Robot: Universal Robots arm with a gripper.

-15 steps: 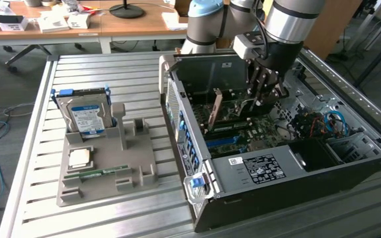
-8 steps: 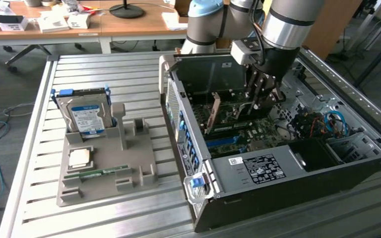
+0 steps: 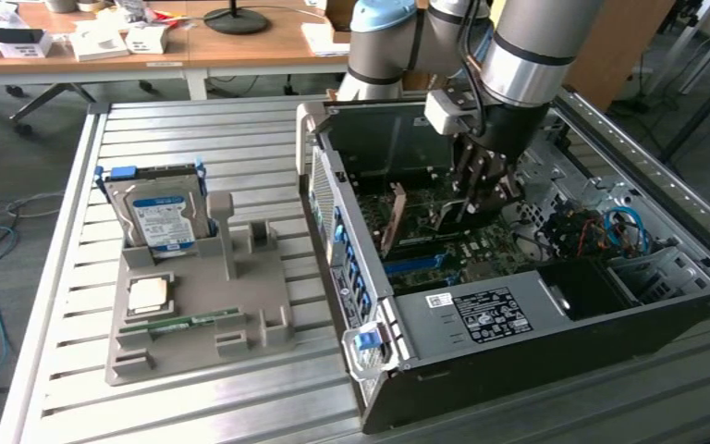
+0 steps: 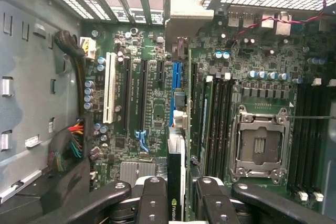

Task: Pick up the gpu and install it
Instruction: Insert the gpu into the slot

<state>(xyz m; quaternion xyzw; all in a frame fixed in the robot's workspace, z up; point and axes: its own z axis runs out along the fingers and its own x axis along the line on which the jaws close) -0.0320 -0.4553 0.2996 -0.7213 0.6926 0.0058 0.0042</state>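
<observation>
gpu [image 4: 173, 203] hangs edge-down inside the case [image 3: 528, 384], pinched between the jaws over the blue slot [image 4: 176, 74] (logo showing between them); if it sits skewed, pressing could miss the slot and strain the motherboard [image 4: 152, 103].

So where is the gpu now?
The gpu is in the open computer case on the exterior view's right, clamped in the gripper over the motherboard's slots.

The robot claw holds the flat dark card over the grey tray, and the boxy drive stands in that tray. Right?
Not quite. The gripper holds the thin, flat, dark gpu card inside the open black metal computer case, not over the grey plastic tray; the exterior view shows it. The boxy hard drive with the blue-white label does stand in that tray.
</observation>
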